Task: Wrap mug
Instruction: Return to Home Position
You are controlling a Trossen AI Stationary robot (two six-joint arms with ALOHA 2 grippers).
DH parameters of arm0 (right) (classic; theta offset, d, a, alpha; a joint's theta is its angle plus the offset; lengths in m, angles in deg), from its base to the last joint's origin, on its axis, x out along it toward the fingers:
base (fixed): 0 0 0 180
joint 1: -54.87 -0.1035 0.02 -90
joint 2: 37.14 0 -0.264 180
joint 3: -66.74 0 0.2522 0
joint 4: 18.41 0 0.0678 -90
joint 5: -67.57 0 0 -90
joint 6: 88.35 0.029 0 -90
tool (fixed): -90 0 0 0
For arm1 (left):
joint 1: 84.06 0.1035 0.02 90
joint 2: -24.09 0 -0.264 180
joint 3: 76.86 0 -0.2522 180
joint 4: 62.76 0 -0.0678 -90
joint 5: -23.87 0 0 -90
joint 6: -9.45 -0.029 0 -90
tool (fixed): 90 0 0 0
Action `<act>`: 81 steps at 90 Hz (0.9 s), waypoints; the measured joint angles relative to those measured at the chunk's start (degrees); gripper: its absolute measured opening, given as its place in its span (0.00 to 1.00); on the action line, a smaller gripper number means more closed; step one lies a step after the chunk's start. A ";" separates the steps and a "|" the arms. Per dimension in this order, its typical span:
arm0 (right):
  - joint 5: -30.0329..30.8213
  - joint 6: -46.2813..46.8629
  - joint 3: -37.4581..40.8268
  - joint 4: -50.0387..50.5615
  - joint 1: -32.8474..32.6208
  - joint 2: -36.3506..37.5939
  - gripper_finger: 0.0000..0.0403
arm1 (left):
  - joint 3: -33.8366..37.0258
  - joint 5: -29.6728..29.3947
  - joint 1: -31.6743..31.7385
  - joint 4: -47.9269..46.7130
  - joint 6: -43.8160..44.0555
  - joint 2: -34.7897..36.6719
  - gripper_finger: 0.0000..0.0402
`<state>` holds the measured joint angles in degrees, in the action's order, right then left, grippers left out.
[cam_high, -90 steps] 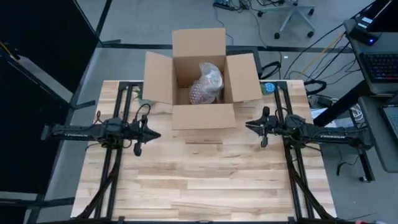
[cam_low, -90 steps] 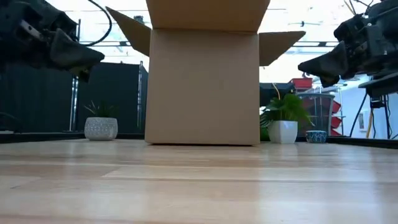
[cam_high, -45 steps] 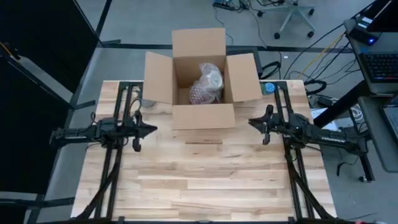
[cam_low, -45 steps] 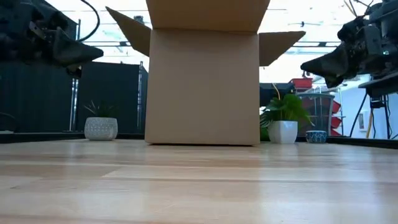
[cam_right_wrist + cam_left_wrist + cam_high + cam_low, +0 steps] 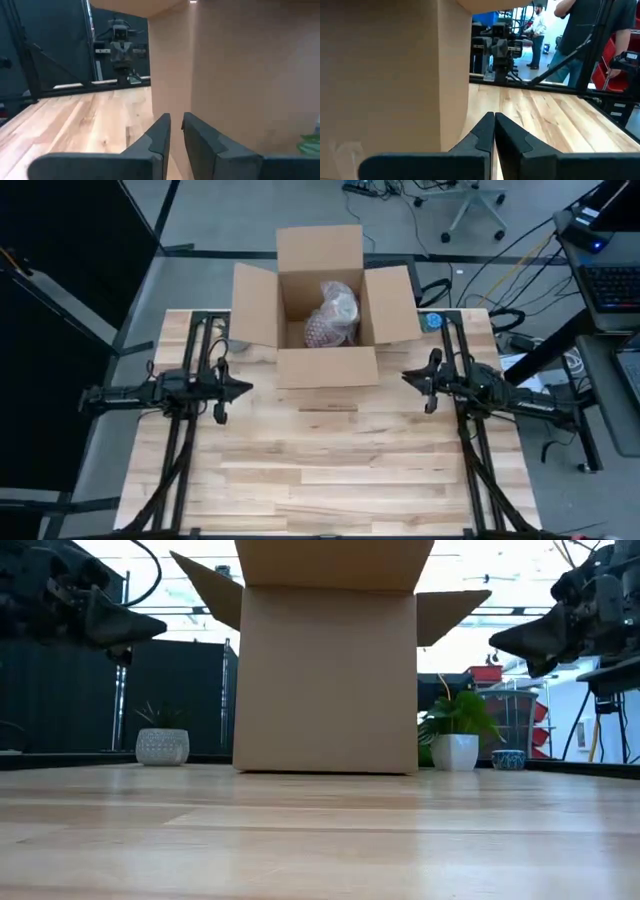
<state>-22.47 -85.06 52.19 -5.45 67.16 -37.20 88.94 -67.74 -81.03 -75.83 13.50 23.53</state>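
Note:
An open cardboard box (image 5: 258,308) stands at the table's far middle, flaps spread. Inside it lies a bundle of clear bubble wrap (image 5: 332,315); the mug itself is hidden. My left gripper (image 5: 247,388) hovers left of the box's near corner, pointing toward the table's right, and its fingers (image 5: 494,122) are shut on nothing. My right gripper (image 5: 404,378) hovers right of the box, pointing left, with a narrow gap at its fingertips (image 5: 176,120) and nothing in it. Both hang above the table in the low view, left (image 5: 150,628) and right (image 5: 500,640).
The box's side walls (image 5: 380,75) (image 5: 240,75) stand close beside each gripper. Bare wooden table (image 5: 320,470) stretches in front of the box. A small blue dish (image 5: 432,321) sits at the far right corner. Plant pots (image 5: 162,745) (image 5: 455,750) stand on the table at its far edge, and people (image 5: 590,30) show beyond the table.
Both grippers have drawn back a little from the table's middle, the left toward the left edge, the right toward the right edge. The box and the bundle have stayed put.

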 joint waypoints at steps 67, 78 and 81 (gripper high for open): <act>-0.07 3.54 0.00 -0.15 0.00 -0.21 0.10 | 0.02 0.00 0.00 0.02 0.00 0.00 0.00; -0.06 3.54 0.00 -0.15 0.00 -0.21 0.10 | 0.02 0.00 0.00 0.02 0.00 0.00 0.00; -0.07 3.54 0.00 -0.15 0.00 -0.21 0.10 | 0.02 0.00 0.00 0.04 0.00 0.00 0.00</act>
<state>-22.54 -81.52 52.19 -5.60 67.16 -37.41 88.96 -67.74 -81.03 -75.79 13.50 23.53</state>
